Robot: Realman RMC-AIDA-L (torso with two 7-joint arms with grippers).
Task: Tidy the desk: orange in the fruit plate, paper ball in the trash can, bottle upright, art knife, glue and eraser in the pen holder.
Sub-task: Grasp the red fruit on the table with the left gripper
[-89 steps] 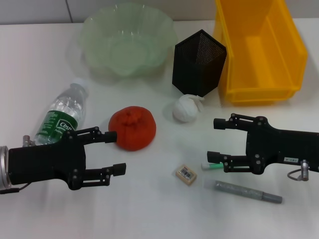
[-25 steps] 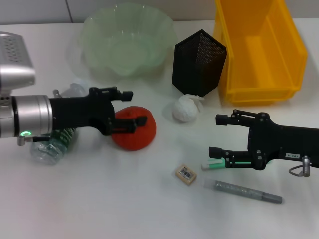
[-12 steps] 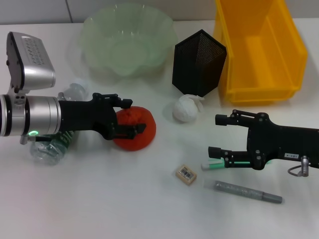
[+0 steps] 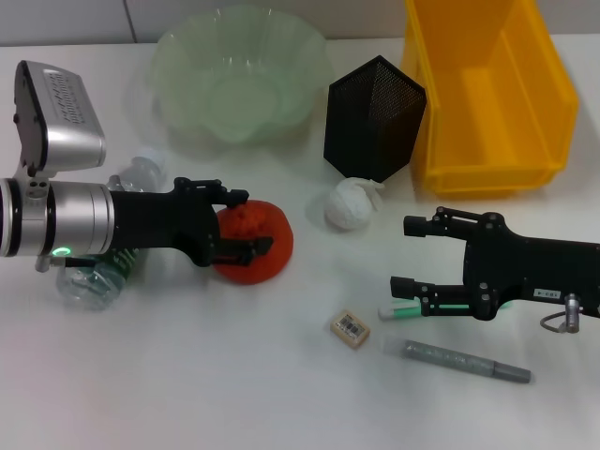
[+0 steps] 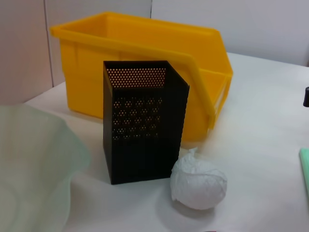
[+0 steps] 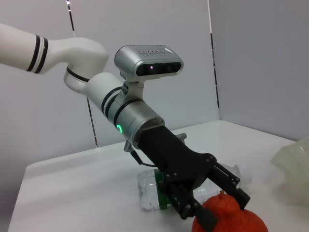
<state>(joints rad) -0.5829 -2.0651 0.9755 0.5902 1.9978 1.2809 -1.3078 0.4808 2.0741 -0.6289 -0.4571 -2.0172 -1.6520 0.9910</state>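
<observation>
The red-orange orange [image 4: 265, 246] rests on the table. My left gripper [image 4: 246, 221] is open, one finger on each side of the fruit's upper part; the right wrist view shows the gripper [image 6: 222, 205] against the orange [image 6: 231, 220]. The bottle [image 4: 94, 279] lies on its side, mostly under the left arm. My right gripper [image 4: 408, 255] hangs open beside the green-and-white glue [image 4: 398, 310]. Close by are the grey art knife [image 4: 467, 361] and the eraser [image 4: 350, 328]. The paper ball [image 4: 352, 204] sits before the pen holder [image 4: 375, 117]. Behind stand the fruit plate [image 4: 178, 56] and the trash can [image 4: 492, 103].
In the left wrist view the pen holder [image 5: 142, 140] stands before the yellow trash can [image 5: 145, 58], with the paper ball [image 5: 198, 186] at its foot and the fruit plate's rim [image 5: 38, 159] beside it. The bottle [image 6: 154, 191] lies behind the left gripper.
The left arm swung from the near left to the orange and lowered its fingers around the fruit; in the last half second it barely moved. The right gripper has stayed in place.
</observation>
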